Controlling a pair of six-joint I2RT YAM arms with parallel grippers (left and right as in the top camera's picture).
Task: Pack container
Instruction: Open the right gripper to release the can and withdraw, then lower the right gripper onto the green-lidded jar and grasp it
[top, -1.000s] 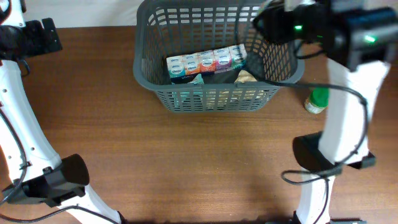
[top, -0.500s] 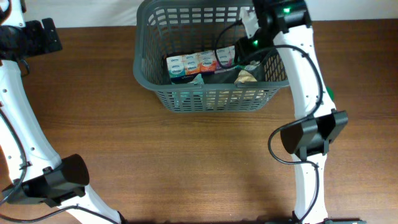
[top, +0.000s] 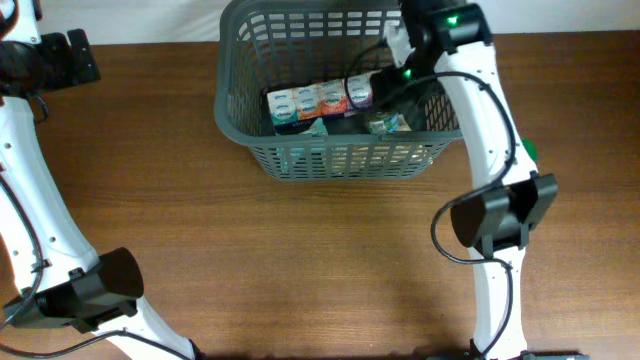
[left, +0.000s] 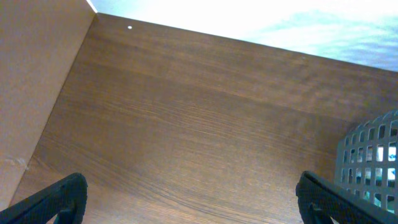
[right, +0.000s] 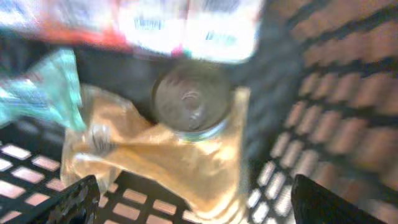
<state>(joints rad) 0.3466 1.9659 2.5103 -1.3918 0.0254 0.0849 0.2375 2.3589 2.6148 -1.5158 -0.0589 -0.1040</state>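
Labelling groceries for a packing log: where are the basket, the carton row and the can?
basket (top: 340, 158), overhead view, front wall.
carton row (top: 318, 101), overhead view, middle carton's top.
can (right: 191, 101), right wrist view, lid.

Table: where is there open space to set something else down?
Bare table wood stretches in front of the container and to its left. Inside it is crowded: cartons, a teal packet and a can crowd the floor.

brown wood tbl, white wall behind
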